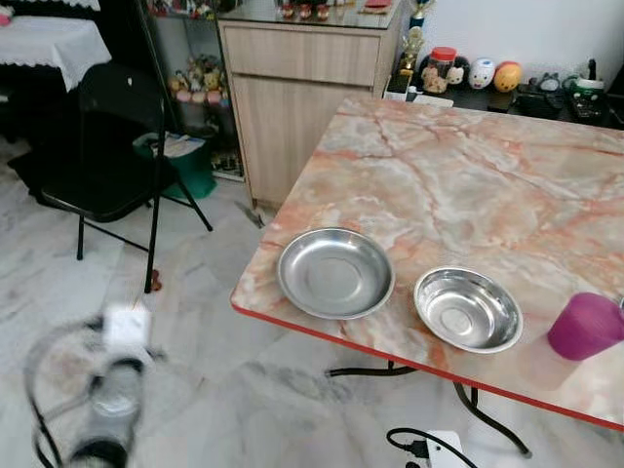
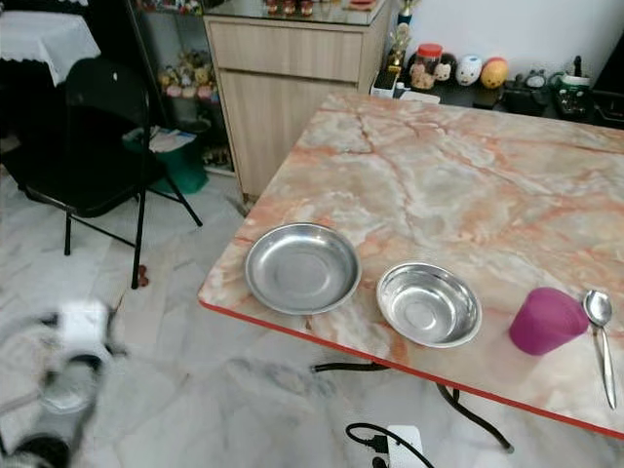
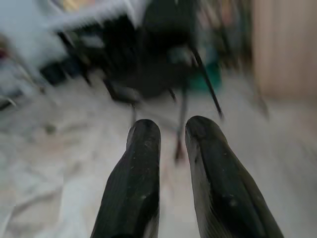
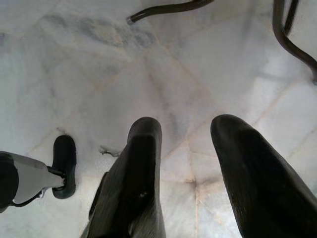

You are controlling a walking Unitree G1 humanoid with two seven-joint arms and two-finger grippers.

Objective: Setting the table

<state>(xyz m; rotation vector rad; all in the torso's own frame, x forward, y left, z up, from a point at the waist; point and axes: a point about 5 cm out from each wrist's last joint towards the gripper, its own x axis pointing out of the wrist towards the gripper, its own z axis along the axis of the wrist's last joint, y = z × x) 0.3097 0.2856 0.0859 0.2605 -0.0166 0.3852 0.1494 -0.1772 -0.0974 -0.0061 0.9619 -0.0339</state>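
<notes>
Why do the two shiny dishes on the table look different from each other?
The steel plate is wider and flatter than the steel bowl, which is smaller with a deeper dip. The plate sits nearer the table's corner, while the bowl sits between the plate and the purple cup. Both are round, shiny metal, empty, upright, and close to the table's red front edge.

On the marble table (image 2: 468, 185), 2 steel dishes are sitting at the lower centre of the frame: 1 wide plate (image 2: 302, 267) and 1 smaller bowl (image 2: 429, 304); 1 purple cup (image 2: 547, 320) and 1 spoon (image 2: 602, 336) are lying lower right; 1 black folding chair (image 2: 93, 146) is standing upper left.
</notes>
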